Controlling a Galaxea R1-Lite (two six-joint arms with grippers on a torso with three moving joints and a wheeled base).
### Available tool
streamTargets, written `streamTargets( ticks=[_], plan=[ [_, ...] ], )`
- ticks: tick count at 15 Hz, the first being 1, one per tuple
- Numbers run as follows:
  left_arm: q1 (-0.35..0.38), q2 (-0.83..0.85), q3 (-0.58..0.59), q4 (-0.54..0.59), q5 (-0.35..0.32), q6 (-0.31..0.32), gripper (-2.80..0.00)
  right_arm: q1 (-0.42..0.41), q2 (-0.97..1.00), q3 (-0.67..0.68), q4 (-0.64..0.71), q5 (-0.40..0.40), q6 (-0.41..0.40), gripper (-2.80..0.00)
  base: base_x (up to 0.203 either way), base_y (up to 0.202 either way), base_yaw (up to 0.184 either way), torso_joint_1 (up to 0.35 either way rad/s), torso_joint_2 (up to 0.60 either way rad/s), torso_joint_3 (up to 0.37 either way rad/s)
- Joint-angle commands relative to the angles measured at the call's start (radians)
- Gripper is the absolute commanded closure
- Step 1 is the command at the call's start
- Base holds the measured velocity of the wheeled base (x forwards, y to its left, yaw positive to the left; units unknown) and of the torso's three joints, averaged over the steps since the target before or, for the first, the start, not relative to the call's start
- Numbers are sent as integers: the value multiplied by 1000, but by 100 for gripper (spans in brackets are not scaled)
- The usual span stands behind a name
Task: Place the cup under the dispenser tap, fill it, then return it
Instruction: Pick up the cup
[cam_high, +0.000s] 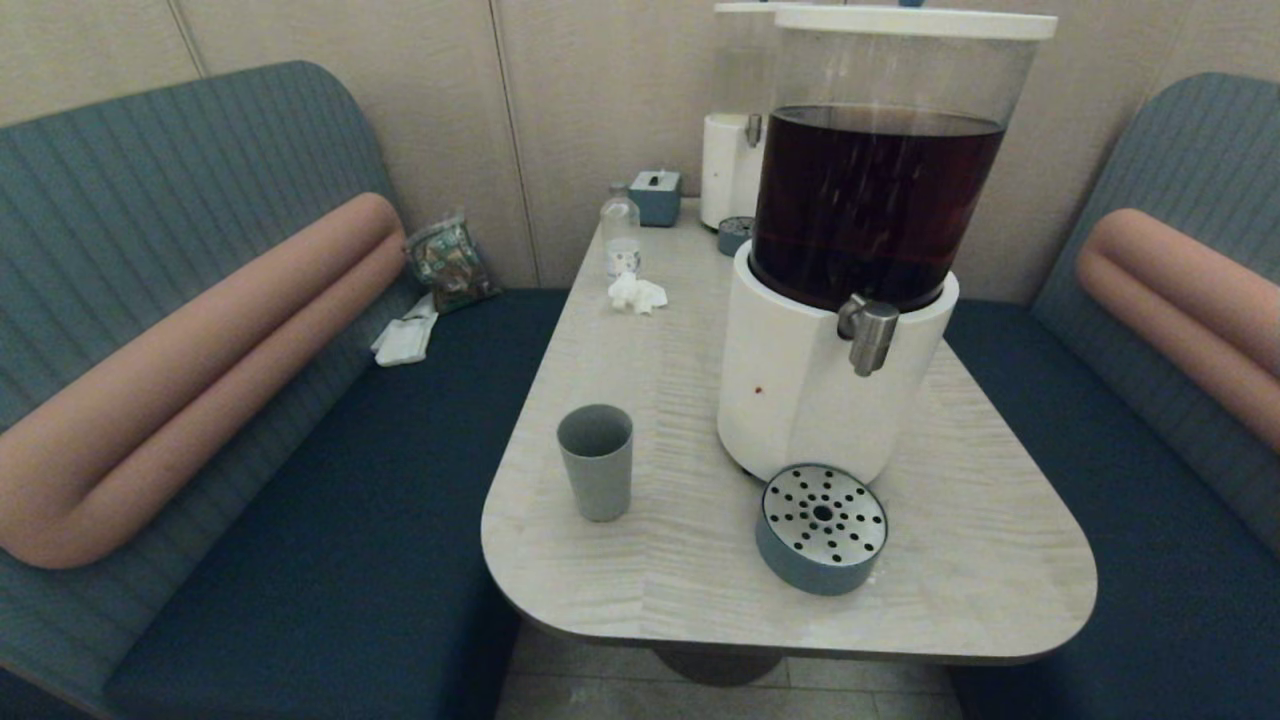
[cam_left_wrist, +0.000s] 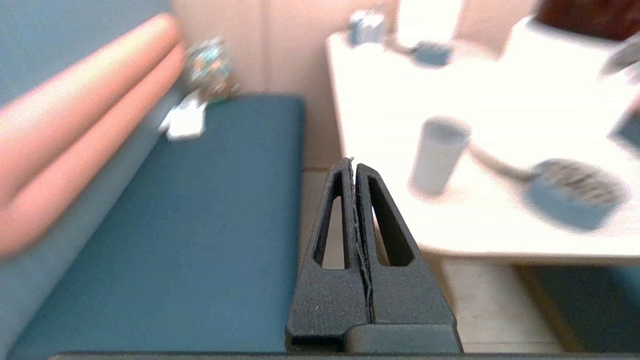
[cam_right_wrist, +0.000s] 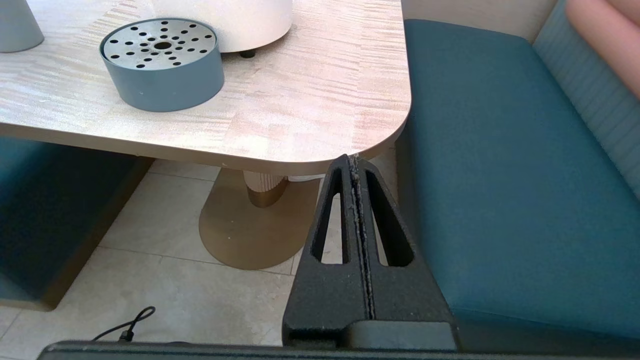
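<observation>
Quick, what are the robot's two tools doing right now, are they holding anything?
Left tool: closed, holding nothing, short of the table.
Right tool: closed, holding nothing, below the table's edge.

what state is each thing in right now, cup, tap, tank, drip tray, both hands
cup: upright on the table, empty, not under the tap
dispenser tap: nothing under it but the tray, no liquid running
tank: lid on, partly full of dark liquid
drip tray: on the table below the tap, nothing on it
left hand: shut, empty, off the table
right hand: shut, empty, below the table edge
</observation>
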Motion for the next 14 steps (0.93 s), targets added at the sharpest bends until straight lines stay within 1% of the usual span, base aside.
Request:
streamTargets(
  ticks=[1, 3, 5, 8, 11, 14],
  plan=[
    [-2, 226, -148, 5, -25, -5, 0, 0, 0, 0, 0, 1, 0, 0, 0, 0, 0, 0, 0, 0],
    [-3, 401, -219, -45, -53, -10, 0, 0, 0, 0, 0, -1, 0, 0, 0, 0, 0, 0, 0, 0],
    [-4, 590, -260, -145, -76, -10, 0, 0, 0, 0, 0, -1, 0, 0, 0, 0, 0, 0, 0, 0],
    [-6, 869, -316, -297, -129, -6, 0, 0, 0, 0, 0, 1, 1, 0, 0, 0, 0, 0, 0, 0],
    [-9, 1119, -337, -443, -174, -5, 0, 0, 0, 0, 0, 0, 0, 0, 0, 0, 0, 0, 0, 0],
    [-11, 1358, -340, -631, -192, -3, 0, 0, 0, 0, 0, 1, 0, 0, 0, 0, 0, 0, 0, 0]
  ],
)
